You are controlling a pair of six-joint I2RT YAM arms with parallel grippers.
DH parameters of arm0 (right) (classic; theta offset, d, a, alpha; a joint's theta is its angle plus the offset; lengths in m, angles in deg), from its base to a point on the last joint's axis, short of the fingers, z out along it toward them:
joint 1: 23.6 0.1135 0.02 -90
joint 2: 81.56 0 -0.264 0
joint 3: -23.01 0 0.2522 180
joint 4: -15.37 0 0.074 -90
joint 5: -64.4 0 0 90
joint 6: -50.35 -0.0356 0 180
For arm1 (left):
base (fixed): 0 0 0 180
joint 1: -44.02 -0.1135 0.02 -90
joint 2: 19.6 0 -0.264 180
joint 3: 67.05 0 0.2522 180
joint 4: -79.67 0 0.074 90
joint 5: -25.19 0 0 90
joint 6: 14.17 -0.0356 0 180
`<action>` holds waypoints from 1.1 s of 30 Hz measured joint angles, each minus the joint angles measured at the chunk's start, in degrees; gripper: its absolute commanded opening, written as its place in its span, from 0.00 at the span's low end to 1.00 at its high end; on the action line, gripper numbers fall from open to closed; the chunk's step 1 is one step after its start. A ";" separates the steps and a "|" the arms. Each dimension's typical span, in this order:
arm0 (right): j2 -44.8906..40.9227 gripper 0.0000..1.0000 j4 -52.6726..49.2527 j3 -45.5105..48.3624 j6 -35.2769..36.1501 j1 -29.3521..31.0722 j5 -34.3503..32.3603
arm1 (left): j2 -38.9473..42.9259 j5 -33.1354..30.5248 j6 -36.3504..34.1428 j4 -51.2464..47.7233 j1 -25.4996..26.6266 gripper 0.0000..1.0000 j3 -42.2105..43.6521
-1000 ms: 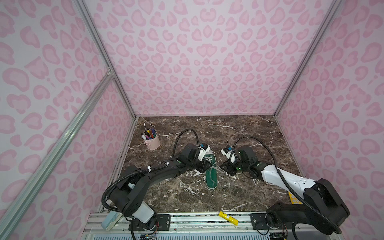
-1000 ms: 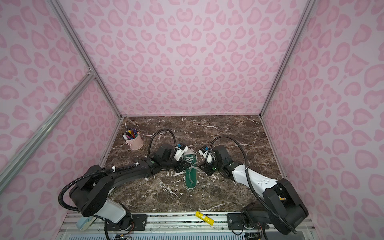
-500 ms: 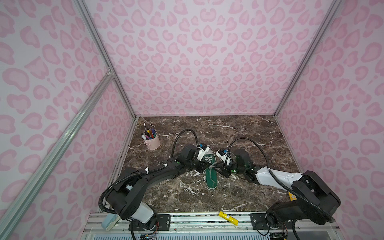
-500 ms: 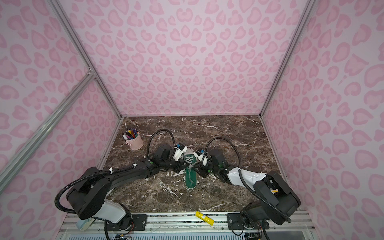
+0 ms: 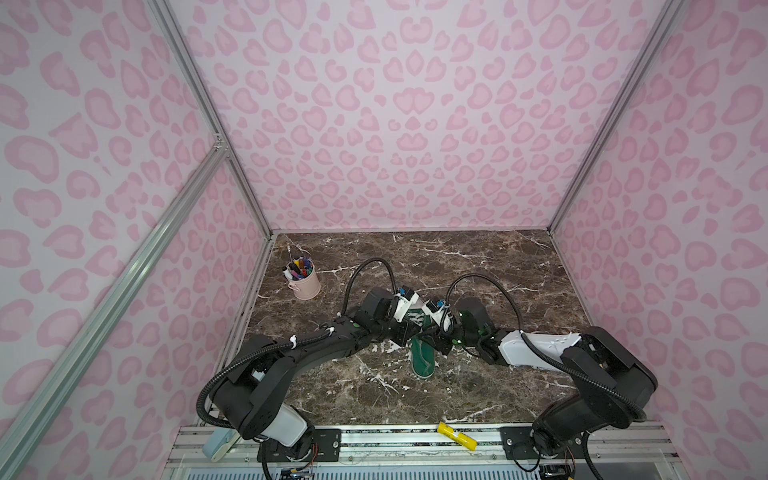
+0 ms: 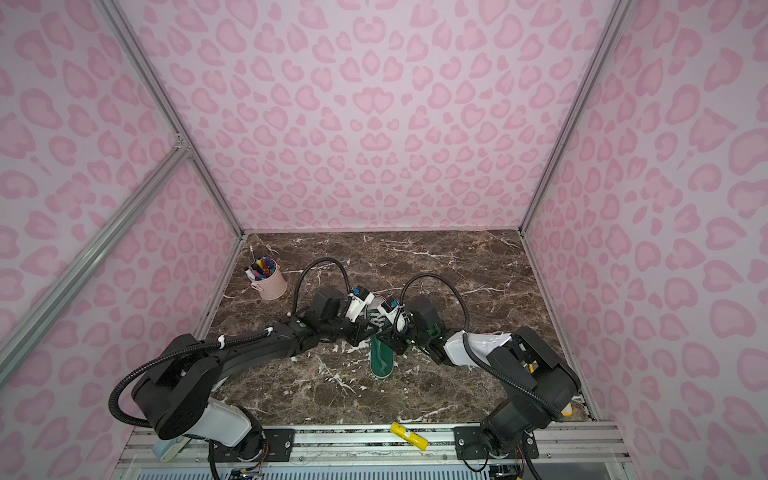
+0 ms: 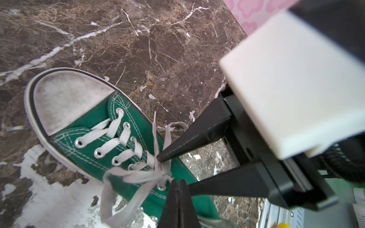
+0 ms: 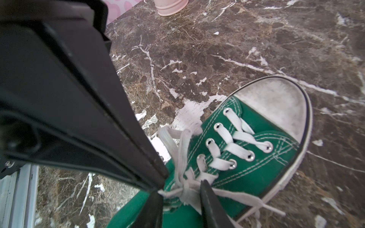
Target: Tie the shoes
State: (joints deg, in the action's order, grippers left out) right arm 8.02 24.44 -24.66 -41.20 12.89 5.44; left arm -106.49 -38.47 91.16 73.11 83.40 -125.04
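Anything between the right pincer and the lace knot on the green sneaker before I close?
Nothing visible. The right pincer is open with its jaws either side of the lace knot on the green sneaker. The left pincer, shut, sits at the knot beside one right jaw, so closing may bump it.

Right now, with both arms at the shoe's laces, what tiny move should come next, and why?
Probably close the right fingers on the laces crossing between them. They stand open astride that loose crossing, while the left fingers are shut, seemingly pinching one strand, so both could then pull it tight.
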 measured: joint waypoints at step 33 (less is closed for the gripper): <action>2.12 0.26 -0.04 -0.70 -2.86 0.13 -1.49 | 10.38 -0.81 -1.51 -6.58 -8.63 0.04 10.40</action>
State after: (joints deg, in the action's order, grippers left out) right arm 10.14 24.39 -25.36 -44.06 13.03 3.96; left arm -96.11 -39.27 89.65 66.53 74.76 -114.63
